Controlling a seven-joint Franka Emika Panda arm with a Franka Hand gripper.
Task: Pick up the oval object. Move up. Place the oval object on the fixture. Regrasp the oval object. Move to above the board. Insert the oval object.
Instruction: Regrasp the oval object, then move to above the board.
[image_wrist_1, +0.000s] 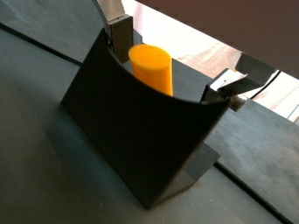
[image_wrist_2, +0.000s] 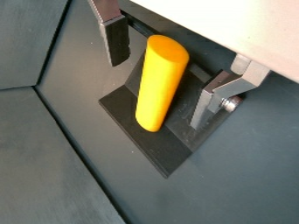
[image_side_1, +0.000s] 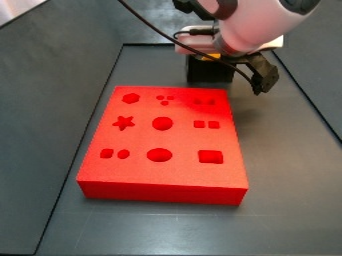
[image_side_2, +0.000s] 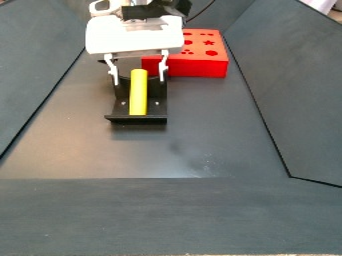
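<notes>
In the middle of a side view, the board (image_side_1: 163, 143) is seen lying flat on the dark table (image_side_1: 287, 200), its star, round, oval and square cut-outs all unfilled. Behind its far right corner, the fixture (image_side_1: 207, 70) is partly hidden by the gripper (image_side_1: 238, 72) and the white arm above it. Seen from another side, the oval object (image_side_2: 136, 90) is standing upright in the fixture (image_side_2: 138, 112), with the gripper (image_side_2: 135, 70) lowered over its top end and the board (image_side_2: 198, 53) behind. Both wrist views show the fingers (image_wrist_2: 117, 39) spread apart on either side of the oval object (image_wrist_2: 159, 81), with a gap left on each side, so nothing is gripped.
</notes>
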